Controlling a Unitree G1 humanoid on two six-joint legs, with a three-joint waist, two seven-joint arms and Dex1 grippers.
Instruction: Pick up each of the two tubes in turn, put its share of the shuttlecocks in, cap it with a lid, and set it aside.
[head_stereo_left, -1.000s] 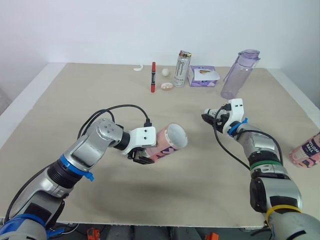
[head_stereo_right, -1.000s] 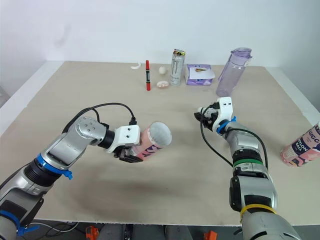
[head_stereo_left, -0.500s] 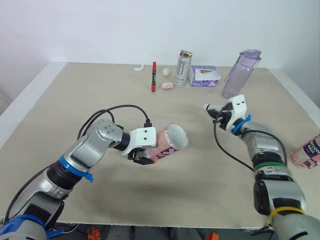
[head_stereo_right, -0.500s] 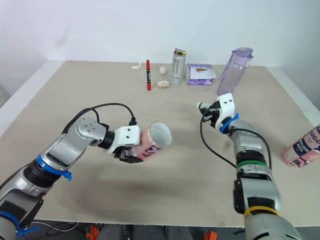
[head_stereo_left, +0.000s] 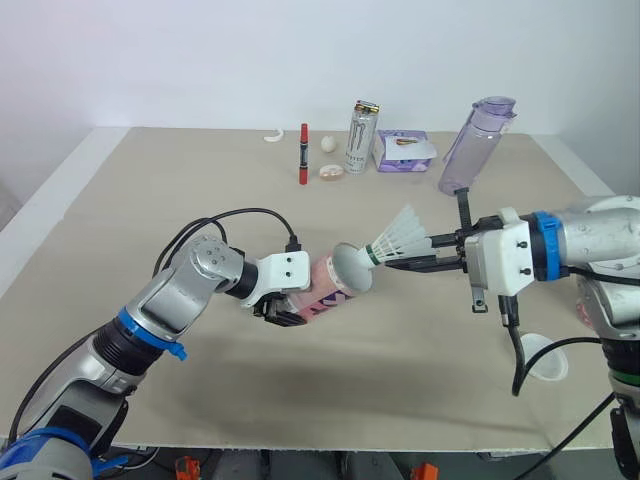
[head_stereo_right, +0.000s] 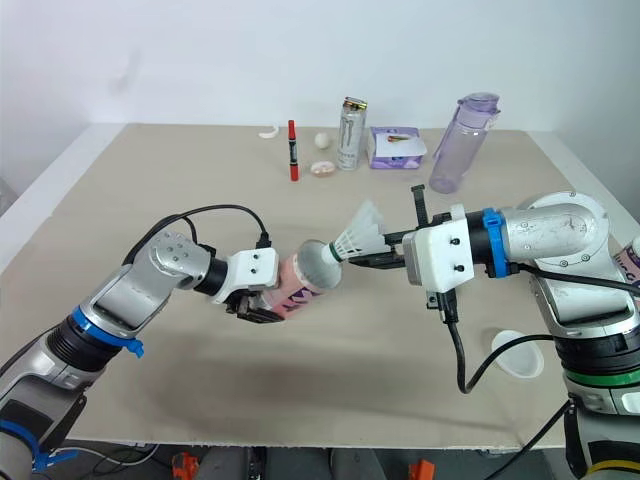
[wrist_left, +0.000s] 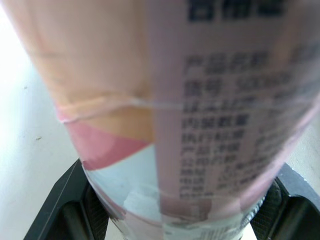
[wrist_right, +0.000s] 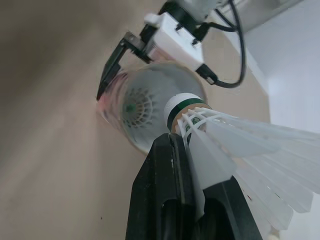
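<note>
My left gripper (head_stereo_left: 284, 309) is shut on a pink tube (head_stereo_left: 335, 283), holding it tilted above the table with its open mouth toward the right. My right gripper (head_stereo_left: 402, 266) is shut on a white shuttlecock (head_stereo_left: 394, 241); its green-banded cork (wrist_right: 184, 106) sits right at the tube's rim. Inside the tube (wrist_right: 137, 107) another shuttlecock's feathers show. The tube's printed side (wrist_left: 190, 115) is clamped between the left fingers (wrist_left: 62, 212). A white lid (head_stereo_left: 545, 357) lies on the table under my right arm. A bit of the second pink tube (head_stereo_right: 633, 262) peeks out at the far right.
Along the back of the table stand a red marker (head_stereo_left: 302, 153), a drink can (head_stereo_left: 361, 136), a purple box (head_stereo_left: 406, 151) and a purple water bottle (head_stereo_left: 472, 146). A small white ball (head_stereo_left: 328, 143) and a round trinket (head_stereo_left: 331, 172) lie by the can.
My right arm has swung in from the right middle of the table and now holds a shuttlecock at the tube's mouth. The left arm and tube have barely moved.
</note>
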